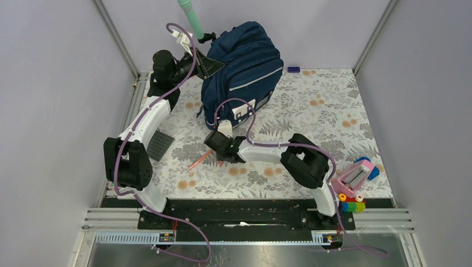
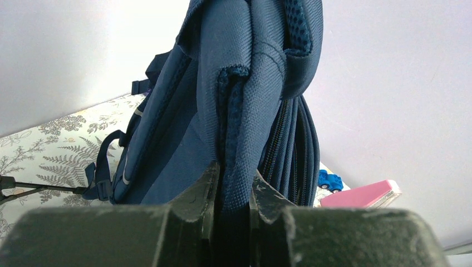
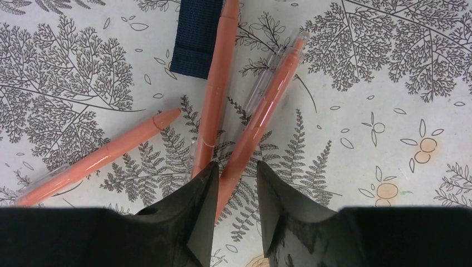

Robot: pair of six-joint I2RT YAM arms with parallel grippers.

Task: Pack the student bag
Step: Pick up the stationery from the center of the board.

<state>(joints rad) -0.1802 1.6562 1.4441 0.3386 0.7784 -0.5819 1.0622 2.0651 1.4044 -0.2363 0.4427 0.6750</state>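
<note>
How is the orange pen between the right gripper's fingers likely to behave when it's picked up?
Probably stiff and light: the pen is a slim, straight plastic barrel. Its round, glossy body may roll or slip sideways as the right gripper closes. It seems to meet a second pen near the fingers, so that neighbour could get nudged too.

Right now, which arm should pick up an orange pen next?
Right: the right gripper hangs open astride an orange pen, ready to close. The left gripper is clamped on the backpack, holding it upright.
</note>
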